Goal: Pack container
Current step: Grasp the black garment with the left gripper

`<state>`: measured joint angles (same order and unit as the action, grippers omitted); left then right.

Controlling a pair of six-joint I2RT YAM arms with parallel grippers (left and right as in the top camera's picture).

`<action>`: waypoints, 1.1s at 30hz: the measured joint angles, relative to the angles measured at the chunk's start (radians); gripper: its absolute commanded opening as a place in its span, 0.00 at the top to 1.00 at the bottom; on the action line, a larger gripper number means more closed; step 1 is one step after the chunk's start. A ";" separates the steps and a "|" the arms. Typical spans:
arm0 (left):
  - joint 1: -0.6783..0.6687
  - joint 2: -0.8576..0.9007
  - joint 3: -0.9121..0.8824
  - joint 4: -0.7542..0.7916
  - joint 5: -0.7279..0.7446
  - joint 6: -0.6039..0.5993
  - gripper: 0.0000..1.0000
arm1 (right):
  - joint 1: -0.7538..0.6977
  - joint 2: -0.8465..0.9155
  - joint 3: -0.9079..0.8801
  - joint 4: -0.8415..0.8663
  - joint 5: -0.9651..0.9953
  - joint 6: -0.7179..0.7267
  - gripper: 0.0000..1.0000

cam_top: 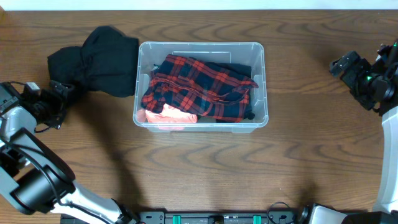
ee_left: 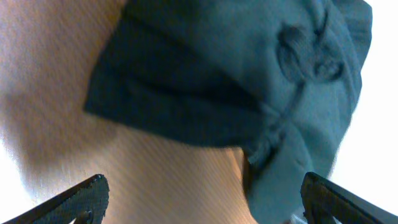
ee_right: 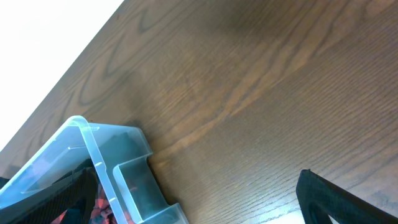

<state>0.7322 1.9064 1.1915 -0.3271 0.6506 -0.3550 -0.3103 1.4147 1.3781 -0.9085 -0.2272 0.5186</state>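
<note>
at the far left of the desk [cam_top: 186, 168], left tool [cam_top: 62, 93] low over the wood, released, fingers spread wide with nothing between them. tips just at the left edge of a black garment [cam_top: 102, 59], whether touching it or not hard to tell from above. same story from the left wrist: left tool [ee_left: 205, 196] agape, two dark fingertips [ee_left: 93, 193] at the bottom corners, the black garment [ee_left: 205, 74] rumpled and folded ahead of them, bare wood in between.

further right, the black garment heaped on the desk, outside the bin, its right edge up against the left wall of the container [cam_top: 200, 127].

container upright near the middle of the desk, slightly toward the back edge, clear, lid off. inside, a red and dark plaid shirt [cam_top: 205, 84] bunched over most of the space, and a pink-orange cloth [cam_top: 171, 115] peeking out at the front left corner beneath it.

well to the right, apart from the bin, right tool [cam_top: 342, 65] raised near the desk's right edge. from the right wrist, right tool [ee_right: 194, 171] released too, fingers wide, empty; a corner of the container [ee_right: 118, 155] at lower left, plain wood beyond.
</note>
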 measured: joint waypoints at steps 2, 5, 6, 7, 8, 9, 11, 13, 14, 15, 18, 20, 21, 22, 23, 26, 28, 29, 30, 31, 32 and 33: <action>0.010 0.017 0.000 0.038 -0.003 0.005 0.02 | 0.000 0.000 0.000 0.000 0.000 0.000 0.01; 0.033 0.022 0.000 0.082 -0.018 0.020 0.02 | 0.000 0.000 0.000 0.000 0.000 0.000 0.01; 0.039 0.022 0.000 0.092 -0.026 0.023 0.02 | 0.000 0.000 0.000 0.000 0.000 0.000 0.01; 0.045 0.024 0.000 0.100 -0.034 0.026 0.02 | 0.000 0.000 0.000 0.000 0.000 0.000 0.01; 0.050 0.026 0.000 0.105 -0.037 0.029 0.02 | 0.000 0.000 0.000 0.000 0.000 0.000 0.01; 0.053 0.032 0.000 0.111 -0.042 0.035 0.02 | 0.000 0.000 0.000 0.000 0.000 0.000 0.01; 0.054 0.053 0.000 0.123 -0.050 0.042 0.02 | 0.000 0.000 0.000 0.000 0.000 0.000 0.01; 0.054 0.088 0.000 0.131 -0.051 0.047 0.02 | 0.000 0.000 0.000 0.000 0.000 0.000 0.01; 0.055 0.100 0.008 0.147 -0.037 0.049 0.02 | 0.000 0.000 0.000 0.000 0.000 0.000 0.01; 0.056 0.110 0.017 0.159 -0.031 0.050 0.02 | 0.000 0.000 0.000 -0.001 0.000 0.000 0.01; 0.057 0.146 0.041 0.204 0.011 0.054 0.02 | 0.000 0.000 0.000 0.000 0.000 0.000 0.01; 0.057 0.173 0.050 0.257 0.061 0.058 0.02 | 0.000 0.000 0.000 0.000 0.000 0.000 0.01; 0.057 0.185 0.054 0.284 0.087 0.058 0.02 | 0.000 0.000 0.000 0.000 0.000 0.000 0.01; 0.058 0.198 0.055 0.311 0.116 0.054 0.02 | 0.000 0.000 0.000 0.000 0.000 0.000 0.01; 0.058 0.211 0.056 0.341 0.146 0.047 0.02 | 0.000 0.000 0.000 0.000 0.000 0.000 0.01; 0.059 0.243 0.062 0.402 0.222 0.016 0.01 | 0.000 0.000 0.000 0.000 0.000 0.000 0.01; 0.060 0.251 0.065 0.410 0.251 0.000 0.10 | 0.000 0.000 0.000 0.000 0.000 0.000 0.01; 0.061 0.255 0.065 0.408 0.257 -0.007 0.16 | 0.000 0.000 0.000 0.000 0.000 0.000 0.01; 0.061 0.259 0.064 0.409 0.268 -0.012 0.22 | 0.000 0.000 0.000 0.000 0.000 0.000 0.01; 0.061 0.261 0.065 0.408 0.267 -0.011 0.25 | 0.000 0.000 0.000 0.000 0.000 0.000 0.01; 0.063 0.266 0.064 0.406 0.277 -0.019 0.26 | 0.000 0.000 0.000 0.000 0.000 0.000 0.01; 0.064 0.270 0.063 0.405 0.283 -0.023 0.26 | 0.000 0.000 0.000 0.000 0.000 0.000 0.01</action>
<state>0.7963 2.1765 1.2545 0.0780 0.9340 -0.3775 -0.3103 1.4147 1.3781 -0.9085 -0.2272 0.5186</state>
